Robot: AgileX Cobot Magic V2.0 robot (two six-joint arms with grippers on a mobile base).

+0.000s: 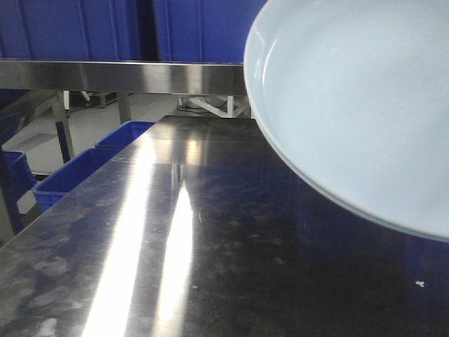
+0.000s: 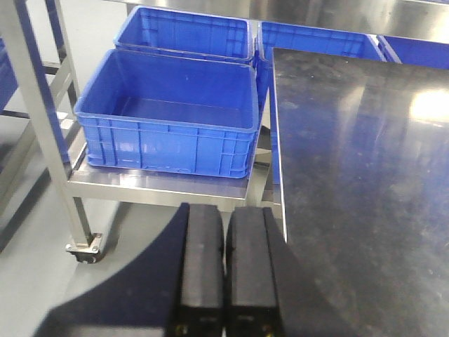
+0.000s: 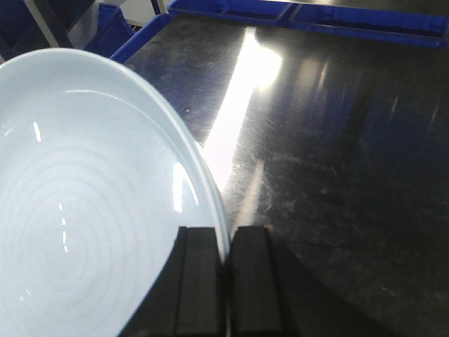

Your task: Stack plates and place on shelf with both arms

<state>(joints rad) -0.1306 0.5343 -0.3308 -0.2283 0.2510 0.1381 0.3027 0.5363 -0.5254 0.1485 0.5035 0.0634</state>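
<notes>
The right gripper (image 3: 226, 270) was clamped onto the rim of a big round pale bluish-white glossy plate (image 3: 84, 196), with its black fingers (image 3: 200, 281) pinching the edge from both sides. In the front view that plate hung tilted on the right, up clear of the dark, scuffed stainless steel table (image 1: 196, 253), which had glare streaks running down it. Only one plate showed in any view. The left gripper (image 2: 224, 270) had its two black jaws pressed together with nothing in them, just off the table's left edge over the grey floor (image 2: 35, 246). Further left, two open blue plastic crates (image 2: 168, 119) sat on a low steel trolley (image 2: 140, 186) with a caster wheel (image 2: 84, 251). At the far end a steel shelf rail (image 1: 119, 76) ran across, with blue bins (image 1: 70, 28) above it.
</notes>
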